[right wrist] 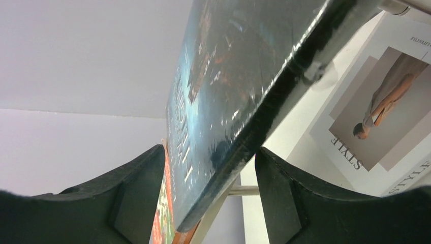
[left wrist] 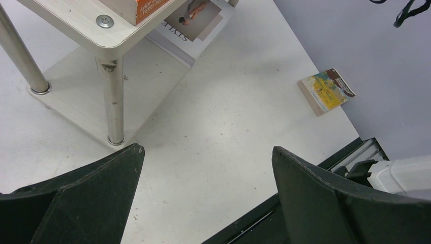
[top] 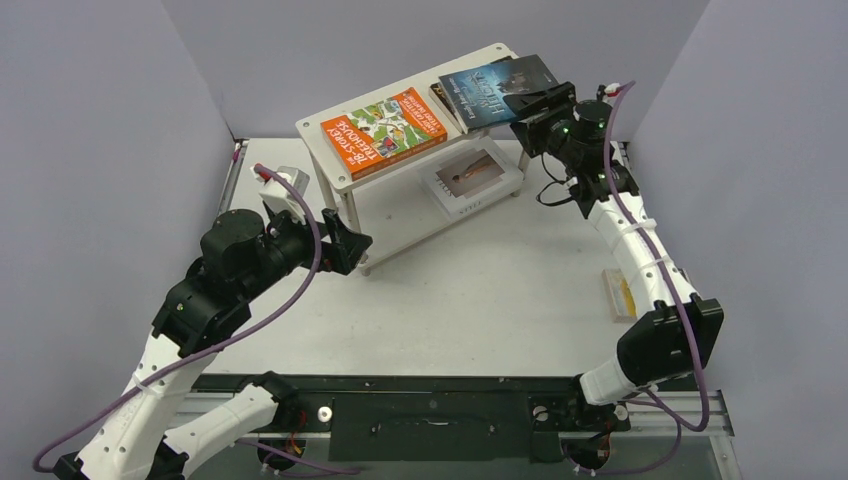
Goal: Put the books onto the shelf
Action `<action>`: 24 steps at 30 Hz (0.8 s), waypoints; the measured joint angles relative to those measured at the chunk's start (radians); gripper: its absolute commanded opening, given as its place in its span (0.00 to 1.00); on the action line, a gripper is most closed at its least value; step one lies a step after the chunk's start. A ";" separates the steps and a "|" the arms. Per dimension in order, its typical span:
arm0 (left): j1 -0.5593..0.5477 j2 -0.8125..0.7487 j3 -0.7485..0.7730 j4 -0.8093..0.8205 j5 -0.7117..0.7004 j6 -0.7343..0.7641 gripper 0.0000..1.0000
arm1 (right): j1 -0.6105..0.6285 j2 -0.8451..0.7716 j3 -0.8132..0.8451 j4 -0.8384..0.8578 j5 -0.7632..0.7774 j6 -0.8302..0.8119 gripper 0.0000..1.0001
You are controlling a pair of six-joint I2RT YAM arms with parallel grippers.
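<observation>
The white two-tier shelf (top: 318,150) stands at the back of the table. An orange book (top: 385,130) lies flat on its top board. Beside it a dark blue-grey book (top: 490,95) rests tilted and overhangs the shelf's right end; a dark, yellow-edged cover (top: 438,95) shows under its left side. My right gripper (top: 542,103) is at that overhanging edge, open, its jaws (right wrist: 209,148) on either side of the book (right wrist: 228,76) with a gap at the left finger. A white book with a figure photo (top: 470,178) lies on the lower board. My left gripper (left wrist: 207,150) is open and empty near the shelf's front leg (left wrist: 113,96).
A yellow-teal book (top: 622,295) lies on the table by the right wall, close to the right arm's forearm. Grey walls close in the table on three sides. A black rail (top: 430,410) runs along the near edge.
</observation>
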 measured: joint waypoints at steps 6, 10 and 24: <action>0.000 0.000 0.000 0.000 0.002 0.000 0.96 | -0.002 -0.064 -0.067 0.042 -0.011 0.026 0.57; 0.000 0.000 0.000 0.000 0.003 0.000 0.96 | -0.006 -0.089 -0.098 0.069 -0.016 0.044 0.51; 0.000 -0.013 -0.008 0.007 0.005 0.000 0.96 | -0.008 -0.085 -0.148 0.108 -0.030 0.093 0.00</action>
